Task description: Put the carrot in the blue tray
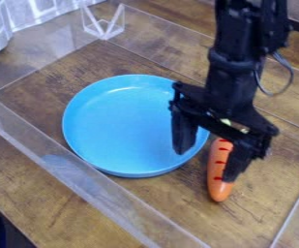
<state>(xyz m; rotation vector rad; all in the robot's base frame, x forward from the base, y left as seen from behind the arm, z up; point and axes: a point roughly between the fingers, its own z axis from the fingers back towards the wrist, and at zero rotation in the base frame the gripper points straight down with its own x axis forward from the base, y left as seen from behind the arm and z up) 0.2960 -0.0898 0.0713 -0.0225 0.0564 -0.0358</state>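
Straddling the small glossy orange toy carrot on the wooden desk, black tool spread wide, beside round bright-blue plastic tray; no legible writing.

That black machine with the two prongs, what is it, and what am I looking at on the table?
It is a robot arm, and the two black prongs are the fingers of its gripper, the part it pinches things with. There is only one picture of this moment, taken by a camera that looks down at the wooden table from in front and above.

Two things lie on the table. One is a large round bright-blue shallow plastic tray, with nothing in it. The other is a small glossy orange toy carrot with red lines, lying on the wood just beside the tray's rim.

The gripper points straight down with its fingers spread wide, one on each side of the carrot. It holds nothing yet; the carrot lies on the table.
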